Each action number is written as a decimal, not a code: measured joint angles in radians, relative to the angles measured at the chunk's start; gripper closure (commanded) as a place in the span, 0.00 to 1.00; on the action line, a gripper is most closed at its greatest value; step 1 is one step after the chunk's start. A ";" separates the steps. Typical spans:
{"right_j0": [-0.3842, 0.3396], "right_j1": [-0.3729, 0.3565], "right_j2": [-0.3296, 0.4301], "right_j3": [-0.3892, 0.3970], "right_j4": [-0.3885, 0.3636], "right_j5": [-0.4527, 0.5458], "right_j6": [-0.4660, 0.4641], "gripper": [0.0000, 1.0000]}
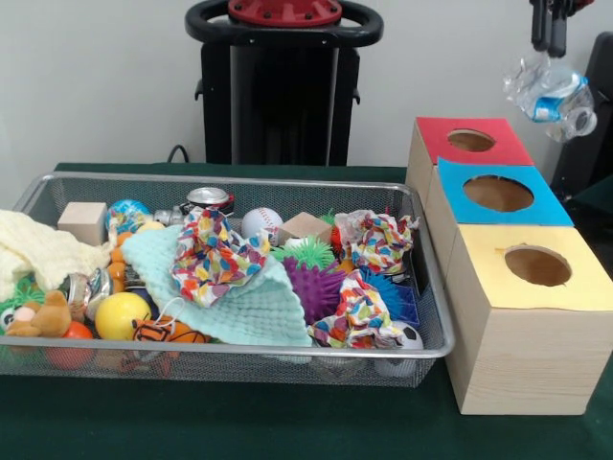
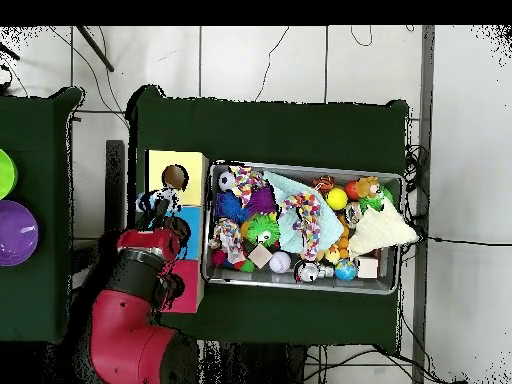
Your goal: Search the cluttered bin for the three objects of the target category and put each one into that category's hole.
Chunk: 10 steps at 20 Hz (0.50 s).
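Note:
My gripper [image 1: 550,46] hangs at the top right, shut on a crumpled clear plastic bottle [image 1: 554,94] with a blue label. The bottle dangles in the air above the outer edge of the blue-topped box and the yellow-topped box. The yellow-topped box [image 1: 584,287] stands nearest the camera; each box has one round hole in its top. In the overhead view the arm [image 2: 135,300] covers the red and blue boxes, and the gripper [image 2: 158,207] sits by the yellow box [image 2: 160,163]. The wire bin [image 1: 230,181] lies left of the boxes.
The bin holds crumpled colourful paper [image 1: 211,254], a mint cloth [image 1: 259,311], spiky balls [image 1: 316,287], a baseball [image 1: 261,221], wooden blocks [image 1: 83,221], a can [image 1: 209,199], a yellow ball [image 1: 122,314] and a plush toy [image 1: 43,318]. Overhead, a purple bowl [image 2: 15,232] sits on a side table.

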 measured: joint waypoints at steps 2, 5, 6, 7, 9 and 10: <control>0.029 0.022 -0.039 0.004 0.037 -0.037 0.000 1.00; 0.068 0.054 -0.094 0.015 0.093 -0.095 0.000 1.00; 0.081 0.067 -0.114 0.022 0.116 -0.120 0.000 1.00; 0.090 0.077 -0.128 0.029 0.134 -0.141 0.000 1.00; 0.107 0.098 -0.155 0.050 0.177 -0.183 0.000 1.00; 0.111 0.104 -0.163 0.057 0.190 -0.195 0.000 1.00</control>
